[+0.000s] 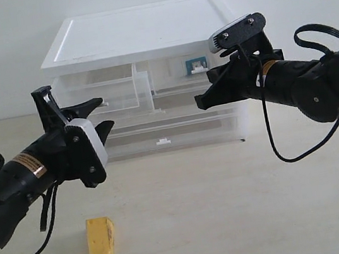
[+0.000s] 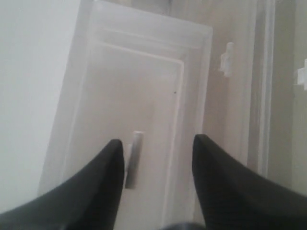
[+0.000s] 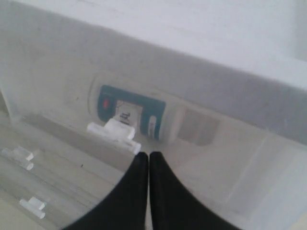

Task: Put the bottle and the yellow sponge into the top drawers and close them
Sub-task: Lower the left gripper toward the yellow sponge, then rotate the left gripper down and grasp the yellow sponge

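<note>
The yellow sponge [image 1: 102,241] lies on the table in front of the cabinet, below my left arm. The bottle [image 3: 132,112] lies inside the right top drawer [image 1: 194,75], its blue-teal label showing through the translucent front behind the white tab handle [image 3: 115,132]. My right gripper [image 3: 146,155] is shut and empty, its tips close to that drawer's front just beside the handle. The left top drawer [image 1: 103,89] stands pulled out. My left gripper [image 2: 158,143] is open at its front, with the drawer's handle [image 2: 133,158] next to one finger and nothing held.
The cabinet has a white top [image 1: 142,29] and full-width drawers below with their own tab handles [image 1: 163,142]. Cables hang from both arms. Bare table stretches in front of the cabinet and to the right of the sponge.
</note>
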{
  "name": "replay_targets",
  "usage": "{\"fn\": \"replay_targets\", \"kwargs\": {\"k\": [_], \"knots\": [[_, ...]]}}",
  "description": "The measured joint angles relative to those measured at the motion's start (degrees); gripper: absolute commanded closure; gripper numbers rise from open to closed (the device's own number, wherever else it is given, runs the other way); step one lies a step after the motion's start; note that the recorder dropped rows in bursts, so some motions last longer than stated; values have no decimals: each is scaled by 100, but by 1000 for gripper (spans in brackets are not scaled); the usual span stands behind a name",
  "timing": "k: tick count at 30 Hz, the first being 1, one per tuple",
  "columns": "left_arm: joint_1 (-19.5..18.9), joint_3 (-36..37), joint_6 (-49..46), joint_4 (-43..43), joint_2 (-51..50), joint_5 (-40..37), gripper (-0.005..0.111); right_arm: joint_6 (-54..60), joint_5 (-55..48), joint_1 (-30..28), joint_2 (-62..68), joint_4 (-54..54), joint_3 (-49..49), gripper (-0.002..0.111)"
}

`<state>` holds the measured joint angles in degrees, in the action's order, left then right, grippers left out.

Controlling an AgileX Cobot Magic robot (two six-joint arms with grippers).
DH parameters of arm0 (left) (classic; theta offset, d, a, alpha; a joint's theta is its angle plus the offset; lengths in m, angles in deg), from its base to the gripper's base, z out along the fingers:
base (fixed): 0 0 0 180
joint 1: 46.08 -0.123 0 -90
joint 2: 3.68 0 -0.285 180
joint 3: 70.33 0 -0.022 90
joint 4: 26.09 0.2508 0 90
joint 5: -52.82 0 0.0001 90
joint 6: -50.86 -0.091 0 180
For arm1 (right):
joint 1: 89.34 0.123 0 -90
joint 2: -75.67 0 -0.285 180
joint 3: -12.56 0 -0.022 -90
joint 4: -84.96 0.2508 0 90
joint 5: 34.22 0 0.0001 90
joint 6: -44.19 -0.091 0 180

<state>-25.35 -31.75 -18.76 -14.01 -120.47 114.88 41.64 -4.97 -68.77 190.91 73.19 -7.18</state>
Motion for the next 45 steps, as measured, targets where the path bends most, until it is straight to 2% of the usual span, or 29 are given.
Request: {"fn": "replay_targets", "kwargs": {"k": [1, 2, 4, 6, 10, 14, 17, 21, 30, 45], "knots": [[0, -11, 0, -15, -4, 10, 73, 0, 0, 0, 0, 0, 0, 108], [0, -10, 0, -58, -14, 23, 83, 0, 0, 0, 0, 0, 0, 108], [0, -26, 0, -208, -14, 135, 95, 0, 0, 0, 0, 0, 0, 108], [0, -26, 0, -268, -14, 176, 103, 12, 0, 0, 0, 0, 0, 108], [0, -35, -41, -290, -14, 205, 103, 12, 0, 0, 0, 0, 10, 108], [0, 160, -727, -252, -14, 371, 103, 22, -11, 0, 0, 0, 10, 108], [0, 342, -894, -228, -14, 625, 103, 32, -11, 0, 0, 0, 10, 108], [11, 538, -929, -151, -14, 843, 103, 43, -11, 0, 0, 0, 10, 108], [375, 712, -968, -367, 148, 850, 103, 43, -22, 0, 0, 0, 10, 108], [432, 892, -999, -298, 190, 671, 103, 43, -22, 0, 0, 0, 10, 108]]}}
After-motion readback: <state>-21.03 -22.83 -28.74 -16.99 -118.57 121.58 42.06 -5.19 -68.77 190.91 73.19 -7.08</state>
